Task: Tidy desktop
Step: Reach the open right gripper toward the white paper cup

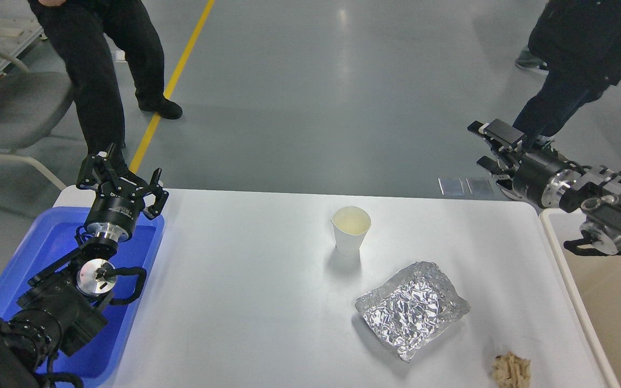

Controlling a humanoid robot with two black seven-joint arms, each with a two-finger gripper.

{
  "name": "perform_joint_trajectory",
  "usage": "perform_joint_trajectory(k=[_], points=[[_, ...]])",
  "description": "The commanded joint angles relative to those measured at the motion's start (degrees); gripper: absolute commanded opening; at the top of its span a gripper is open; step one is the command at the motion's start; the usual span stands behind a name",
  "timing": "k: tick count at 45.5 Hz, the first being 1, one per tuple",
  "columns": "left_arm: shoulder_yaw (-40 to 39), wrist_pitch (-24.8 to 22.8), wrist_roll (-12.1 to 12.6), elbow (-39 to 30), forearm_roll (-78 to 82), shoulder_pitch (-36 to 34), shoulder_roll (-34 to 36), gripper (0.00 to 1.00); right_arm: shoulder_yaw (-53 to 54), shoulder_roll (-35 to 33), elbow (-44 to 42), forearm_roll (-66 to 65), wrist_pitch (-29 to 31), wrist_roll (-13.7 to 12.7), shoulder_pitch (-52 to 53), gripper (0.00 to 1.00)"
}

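The white desktop (256, 302) fills the middle of the head view. On it stand a white paper cup (351, 229), upright at the far middle, a crumpled foil tray (412, 308) in front of it to the right, and a small beige clump of scraps (511, 370) near the front right edge. My left gripper (119, 175) is open and empty, held above the far end of the blue tray (46, 253). My right gripper (491, 145) is open and empty, beyond the desktop's far right corner, well away from the items.
A beige bin (612, 307) stands against the desktop's right edge under my right arm. Two people in dark clothes stand on the grey floor beyond the table, at far left (100, 70) and far right (574, 64). A grey chair (14, 113) is at the left.
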Motion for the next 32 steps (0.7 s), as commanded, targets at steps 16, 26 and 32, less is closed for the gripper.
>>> perform_joint_trajectory(k=[16, 26, 32], points=[[0.02, -0.02, -0.04, 0.01, 0.00, 0.00, 0.00, 1.00, -27.25, 9.90, 0.74, -22.83, -0.35, 0.01, 17.96, 1.00], [-0.07, -0.02, -0.04, 0.01, 0.00, 0.00, 0.00, 1.00, -33.49, 16.41, -0.58, -23.71, -0.70, 0.01, 18.93, 0.99], [0.02, -0.02, -0.04, 0.01, 0.00, 0.00, 0.00, 1.00, -34.11, 21.06, -5.14, -23.53, -1.41, -0.17, 18.23, 0.99]])
